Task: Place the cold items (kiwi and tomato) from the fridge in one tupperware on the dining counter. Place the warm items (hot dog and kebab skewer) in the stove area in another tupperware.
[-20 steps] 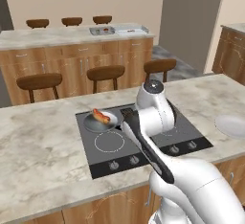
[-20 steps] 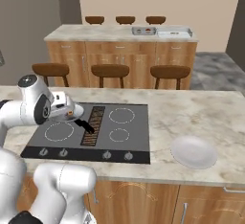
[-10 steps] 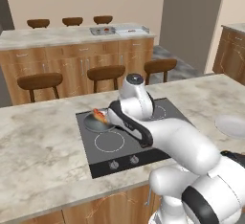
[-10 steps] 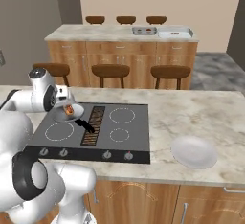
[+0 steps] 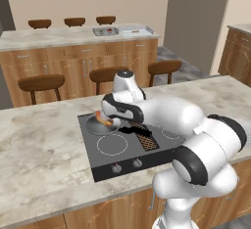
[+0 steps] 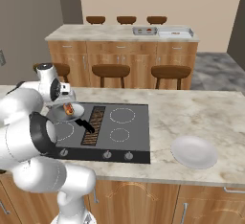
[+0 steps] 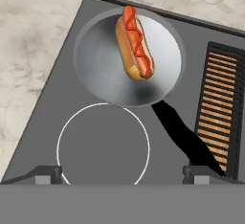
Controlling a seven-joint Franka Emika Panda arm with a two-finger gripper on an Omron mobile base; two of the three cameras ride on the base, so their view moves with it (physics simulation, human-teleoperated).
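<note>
Where marble counter (image 5: 44, 149) holds black cooktop (image 7: 57, 108), hot dog (image 7: 134, 43) in pan (image 7: 95, 70), stools (image 6: 111, 70) behind.

hot dog (image 7: 134, 46) in bun, ketchup-striped, lying flat

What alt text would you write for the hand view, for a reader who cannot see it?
A hot dog with a red squiggle of sauce lies in a round grey pan on a dark cooktop, seen from above past the open jaws of the gripper. The pan's black handle runs toward a ribbed grill strip; marble counter borders the cooktop.
</note>
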